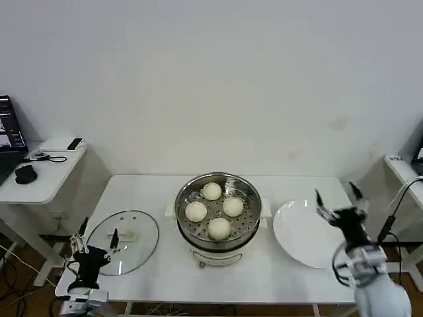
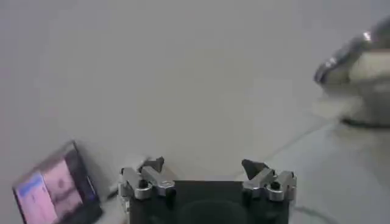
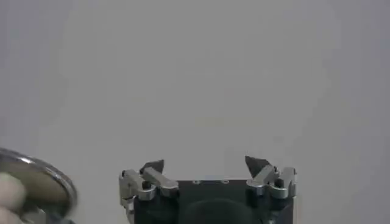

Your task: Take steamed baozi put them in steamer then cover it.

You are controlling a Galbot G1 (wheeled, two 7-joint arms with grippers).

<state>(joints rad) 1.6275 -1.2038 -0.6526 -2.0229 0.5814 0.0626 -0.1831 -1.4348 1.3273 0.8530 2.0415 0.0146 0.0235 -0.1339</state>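
Note:
Several cream-white steamed baozi (image 1: pixel 213 191) lie on the perforated tray of the shiny steamer (image 1: pixel 248 221) at the table's middle. A round clear glass lid (image 1: pixel 141 228) lies flat on the table to the steamer's left. My left gripper (image 1: pixel 98 236) hangs open over the lid's near-left rim, nothing between its fingers. My right gripper (image 1: pixel 336 194) is open and empty above the right part of the white plate (image 1: pixel 297 231). The left wrist view catches the steamer (image 2: pixel 359 73) at the edge beyond the open left gripper (image 2: pixel 204 165). The right wrist view has the steamer's rim (image 3: pixel 36 176) beside the open right gripper (image 3: pixel 206 163).
A side desk (image 1: pixel 39 181) at the far left carries a laptop (image 1: pixel 10 135) and a mouse (image 1: pixel 25 173). Another small table (image 1: pixel 403 168) stands at the right edge. Cables hang near my right arm. The white wall rises behind the table.

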